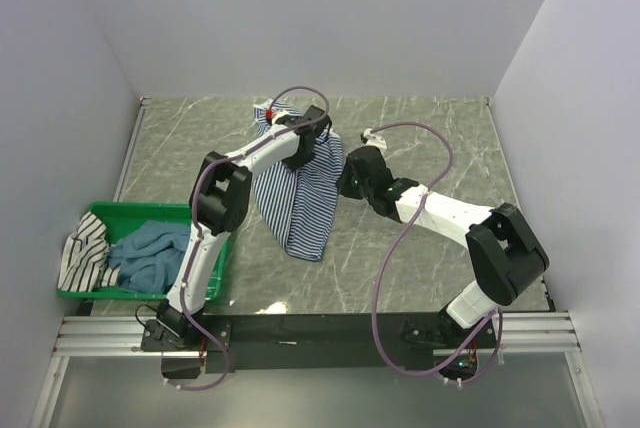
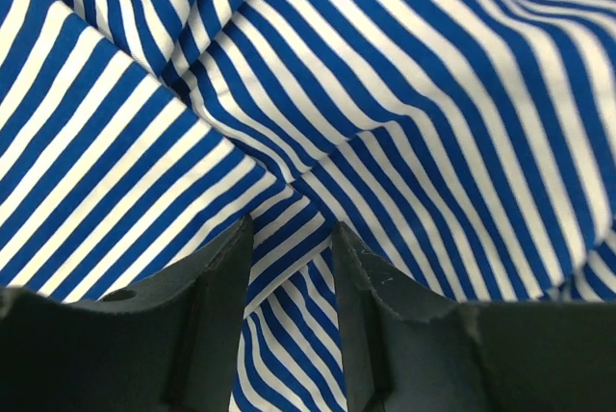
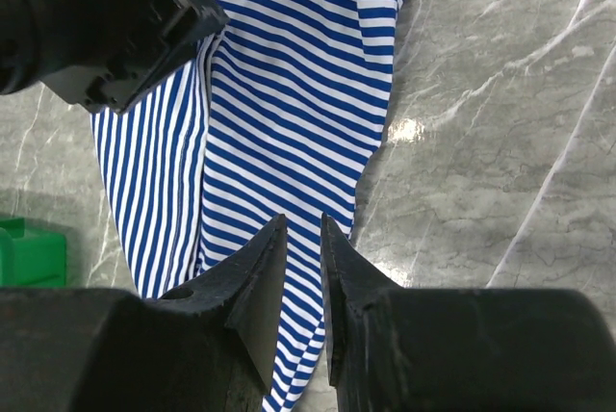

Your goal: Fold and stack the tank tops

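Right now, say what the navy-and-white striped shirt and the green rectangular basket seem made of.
Navy-and-white striped tank top: soft matte cloth, likely knit; it drapes and creases. Green rectangular basket: probably hard plastic; straight rim, even bright colour.

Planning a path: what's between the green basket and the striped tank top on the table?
Top view: the left arm's black elbow stands between green basket and striped tank top, over bare table.
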Available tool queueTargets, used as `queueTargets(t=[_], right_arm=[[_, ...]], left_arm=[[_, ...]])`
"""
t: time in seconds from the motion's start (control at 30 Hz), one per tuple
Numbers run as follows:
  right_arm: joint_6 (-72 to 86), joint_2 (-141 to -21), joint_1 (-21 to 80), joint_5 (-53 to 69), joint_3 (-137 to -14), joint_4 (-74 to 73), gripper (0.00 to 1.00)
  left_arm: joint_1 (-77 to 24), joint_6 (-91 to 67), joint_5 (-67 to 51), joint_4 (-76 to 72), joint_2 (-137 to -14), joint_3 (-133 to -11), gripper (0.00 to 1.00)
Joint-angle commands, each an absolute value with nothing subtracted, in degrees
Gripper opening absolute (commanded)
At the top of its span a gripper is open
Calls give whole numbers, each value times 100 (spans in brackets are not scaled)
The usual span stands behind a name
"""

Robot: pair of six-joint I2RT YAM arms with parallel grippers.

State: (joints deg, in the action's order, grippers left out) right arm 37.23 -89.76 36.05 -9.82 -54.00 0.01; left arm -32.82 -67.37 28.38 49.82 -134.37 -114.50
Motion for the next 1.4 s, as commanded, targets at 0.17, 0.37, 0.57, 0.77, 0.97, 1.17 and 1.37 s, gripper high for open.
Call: queueTargets(t=[0.17,0.37,0.57,0.77,0.97,1.17,1.37], right_arm=[[3753,-8807,3586,-1028,-5423,150,27],[3753,-8859,3577,-1002,-5431,158,27],[3709,-8991,3586,-923,-5572,105,27],[3578,-9272,3595,-589,-5853,88,27],[3331,-9738,3770,-536,-6407,-255,28],[3191,-10195,4016,-589,-6995,-527,30],[3076,-10573,4350,-852,-7409,-931,35]], left_arm=[[-3313,-6838,3015,5107,-13421,-11585,31],[-3296,-6741,2997,4896,-12947,-11233,8],[-3261,-6680,3102,4764,-12112,-10539,1],[-3182,-6671,3076,4509,-11119,-9344,1],[-2858,-6759,3112,4377,-9846,-7693,1],[-2417,-6601,2997,4245,-8483,-6382,1],[-2198,-6381,2944,4342,-7691,-5845,1]])
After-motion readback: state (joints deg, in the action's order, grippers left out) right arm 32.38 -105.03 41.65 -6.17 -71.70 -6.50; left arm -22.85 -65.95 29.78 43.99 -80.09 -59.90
